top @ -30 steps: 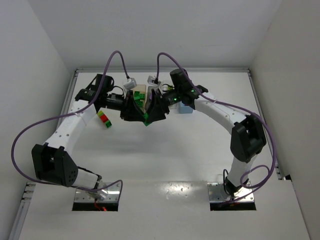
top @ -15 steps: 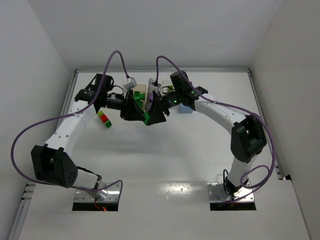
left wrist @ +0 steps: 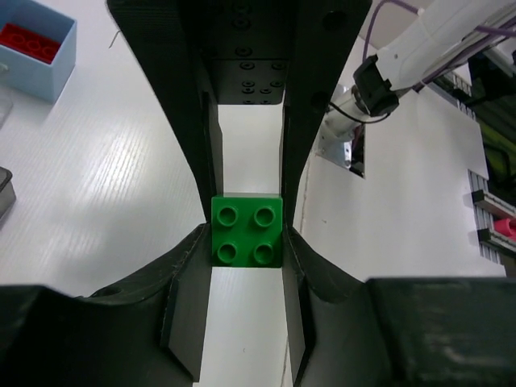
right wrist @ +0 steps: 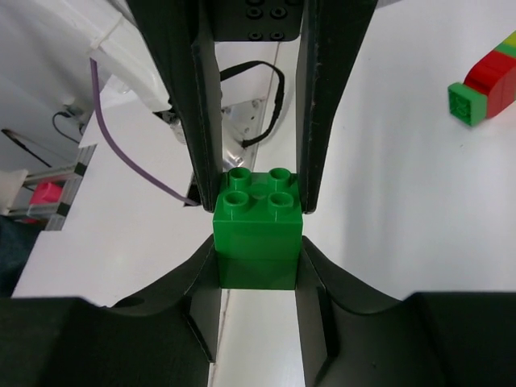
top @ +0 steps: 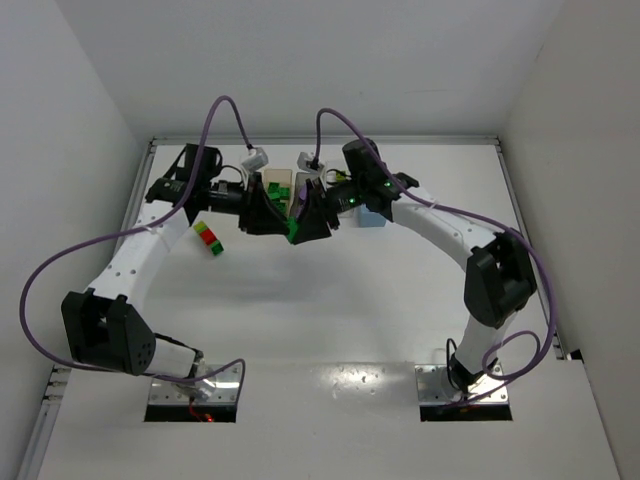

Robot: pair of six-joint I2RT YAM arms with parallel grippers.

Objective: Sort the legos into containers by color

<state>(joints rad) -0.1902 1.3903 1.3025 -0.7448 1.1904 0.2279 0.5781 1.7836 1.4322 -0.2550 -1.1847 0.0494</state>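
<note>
A green lego [left wrist: 247, 231] hangs above the far middle of the white table [top: 330, 300], where my two arms meet tip to tip. White walls close in the left, far and right sides. Just beyond the meeting point stands the tan container [top: 287, 180], with green pieces showing in it. To its right is the light blue container [top: 372, 216], which holds red legos [left wrist: 28, 40]. A red, lime and green stack [top: 209, 237] lies on the table to the left. The left gripper [left wrist: 247, 242] is clamped on the green lego, and so is the right gripper [right wrist: 258, 258]. I cannot tell whether that is one brick or two joined.
</note>
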